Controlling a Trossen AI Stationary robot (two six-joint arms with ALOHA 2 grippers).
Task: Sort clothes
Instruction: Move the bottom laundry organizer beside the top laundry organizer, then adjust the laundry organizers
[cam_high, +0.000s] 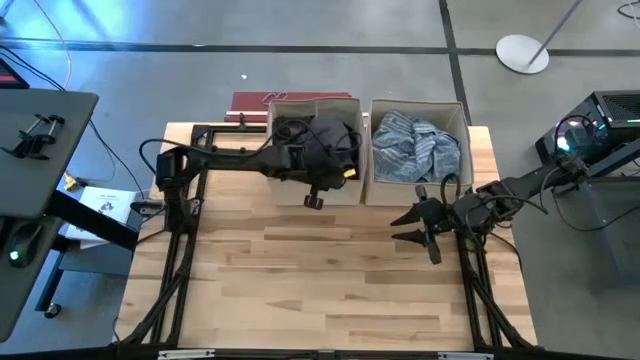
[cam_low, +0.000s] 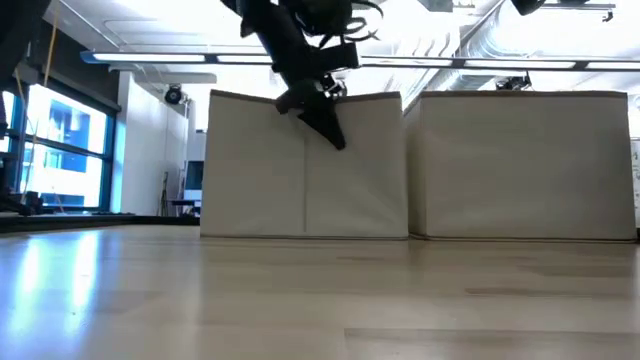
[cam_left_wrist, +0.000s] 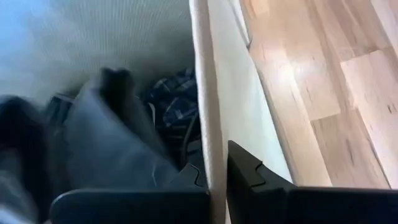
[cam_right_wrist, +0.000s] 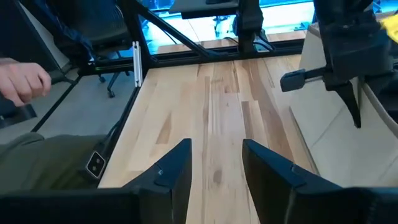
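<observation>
Two beige fabric boxes stand at the table's far edge. The left box (cam_high: 312, 150) holds dark clothes (cam_high: 325, 140). The left wrist view shows a charcoal grey piece (cam_left_wrist: 112, 143) and a navy-white plaid shirt (cam_left_wrist: 177, 102) inside it. The right box (cam_high: 418, 150) holds the light blue striped shirt (cam_high: 415, 145). My left gripper (cam_high: 315, 195) is shut over the left box's near wall (cam_left_wrist: 208, 93), one finger inside and one outside, holding no garment. My right gripper (cam_high: 415, 225) is open and empty above the table, in front of the right box. My left gripper points down over the left box's near wall (cam_left_wrist: 214, 180), which runs between its fingers. Both fingers touch the wall. The outer finger (cam_low: 330, 125) hangs in front of the wall's upper part.
Bare wooden tabletop (cam_high: 320, 280) stretches from the boxes to the near edge. A red flat object (cam_high: 250, 103) lies behind the left box. A person's hand (cam_right_wrist: 22, 81) shows beyond the table's near edge. The black arm frames (cam_high: 180, 270) run along both table sides.
</observation>
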